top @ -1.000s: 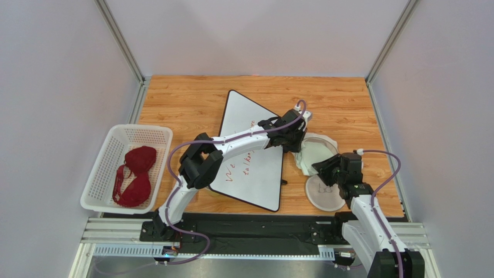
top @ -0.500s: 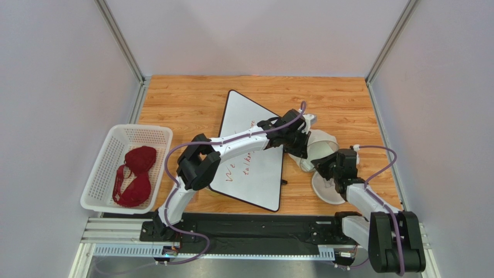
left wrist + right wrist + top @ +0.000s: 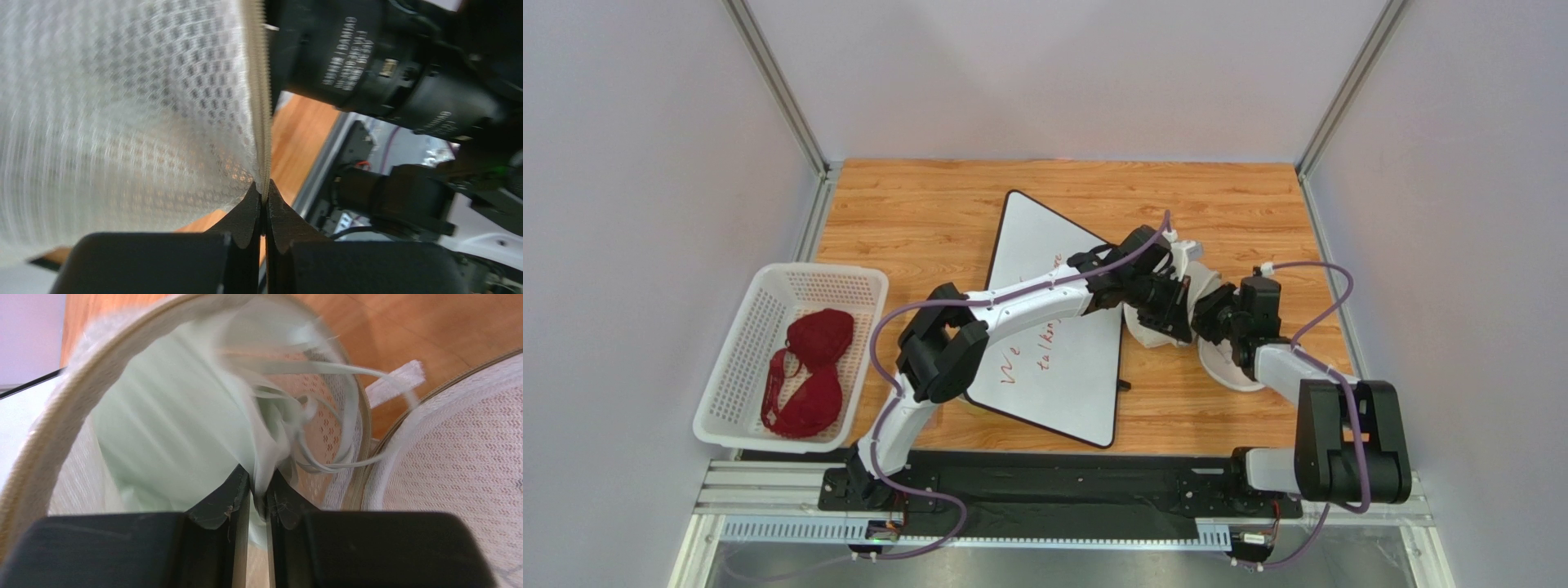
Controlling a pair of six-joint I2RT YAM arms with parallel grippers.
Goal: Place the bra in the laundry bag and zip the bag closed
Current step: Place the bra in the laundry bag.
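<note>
The dark red bra (image 3: 808, 368) lies in the white basket at the left, far from both arms. The white mesh laundry bag (image 3: 1171, 321) sits right of centre with its mouth open and its round lid (image 3: 1237, 365) lying beside it. My left gripper (image 3: 1169, 304) is shut on the bag's zipper rim (image 3: 264, 122), with mesh (image 3: 123, 110) spread to its left. My right gripper (image 3: 258, 491) is shut on a fold of pale green fabric (image 3: 166, 429) inside the bag's rim (image 3: 37, 459). Thin white cords (image 3: 319, 410) loop beside it, and the lid (image 3: 466, 453) is at the right.
The white perforated basket (image 3: 744, 321) stands at the left edge of the wooden table. A whiteboard (image 3: 1051, 368) with red writing lies under the left arm. Grey walls close in both sides, and a metal rail (image 3: 768, 496) runs along the near edge.
My right arm has swung away from the lid up to the bag, and its jaws have closed on the pale fabric. The bag has shifted and its mouth has turned. The left grip has held.
</note>
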